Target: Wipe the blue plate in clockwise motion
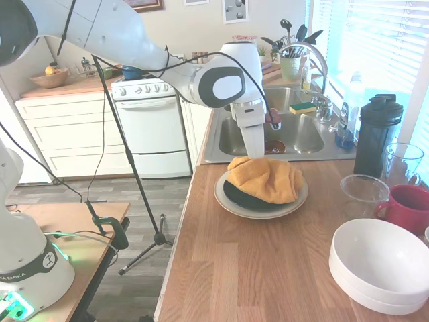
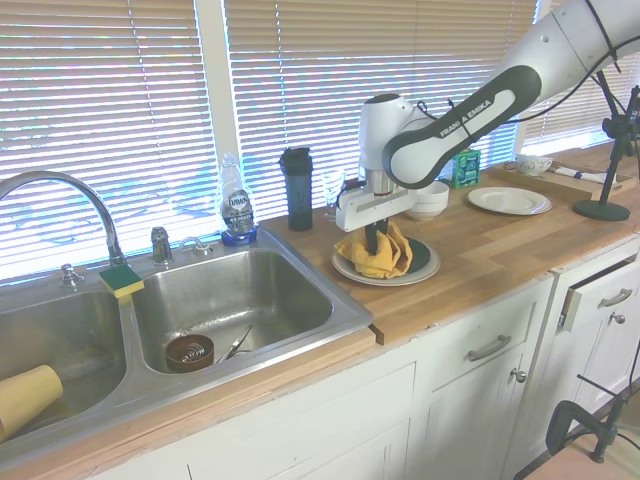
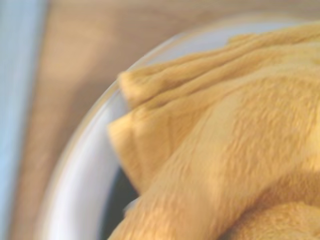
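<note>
The blue plate (image 1: 236, 194) (image 2: 423, 258) lies on a larger cream plate (image 1: 268, 212) (image 2: 400, 279) on the wooden counter, close to the sink. A crumpled yellow cloth (image 1: 268, 178) (image 2: 385, 255) (image 3: 225, 150) covers most of it, so only a dark crescent shows. My gripper (image 1: 250, 158) (image 2: 372, 243) points straight down into the cloth's sink-side edge and appears shut on a fold of it. The wrist view is filled by the cloth, the cream rim (image 3: 85, 165) and a dark sliver of the blue plate (image 3: 117, 200).
The steel sink (image 1: 295, 134) (image 2: 240, 300) lies just beyond the plates. Stacked white bowls (image 1: 382, 265), a red mug (image 1: 409, 208), a clear glass bowl (image 1: 364, 194) and a black shaker bottle (image 1: 377, 134) stand to one side. Another white plate (image 2: 508, 200) sits further along the counter.
</note>
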